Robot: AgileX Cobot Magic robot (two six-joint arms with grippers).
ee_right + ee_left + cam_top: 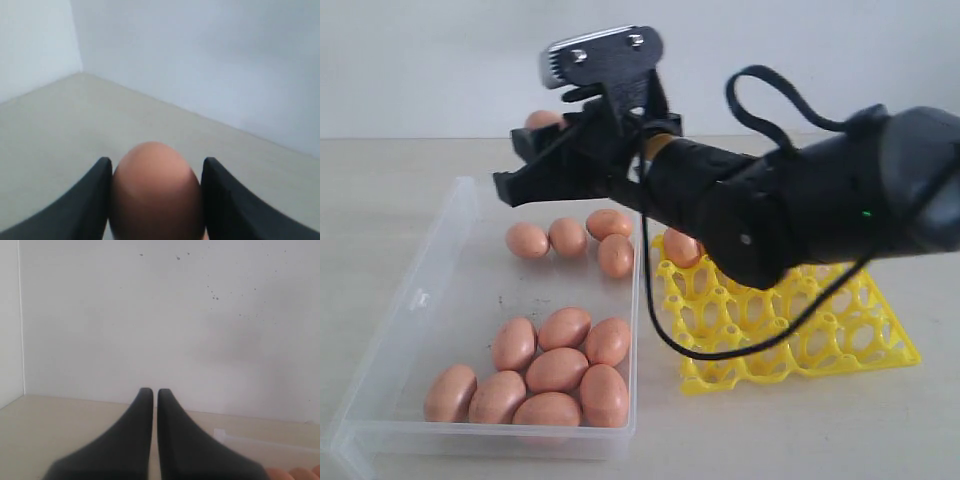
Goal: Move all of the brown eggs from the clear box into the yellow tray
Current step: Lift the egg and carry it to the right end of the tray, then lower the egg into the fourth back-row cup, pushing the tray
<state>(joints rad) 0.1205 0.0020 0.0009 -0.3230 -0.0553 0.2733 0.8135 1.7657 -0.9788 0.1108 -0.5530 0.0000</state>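
My right gripper [525, 160] reaches across above the far end of the clear box [440, 260]. It is shut on one brown egg [156, 192], which fills the gap between both fingers. That egg [542, 119] peeks out behind the upper finger in the exterior view. Several brown eggs [557, 369] lie bunched at the box's near end, and a smaller group [567, 236] at the far end. The yellow tray [820, 330] sits right of the box, with one egg [680, 247] in a far-left cup. My left gripper [155, 392] is shut and empty, pointing at a white wall.
The right arm's black cable [665, 330] loops down over the box's right wall and the tray's left cups. Three egg tops [295, 474] and a corner of the clear box [220, 434] show at the edge of the left wrist view. A white wall stands behind the table.
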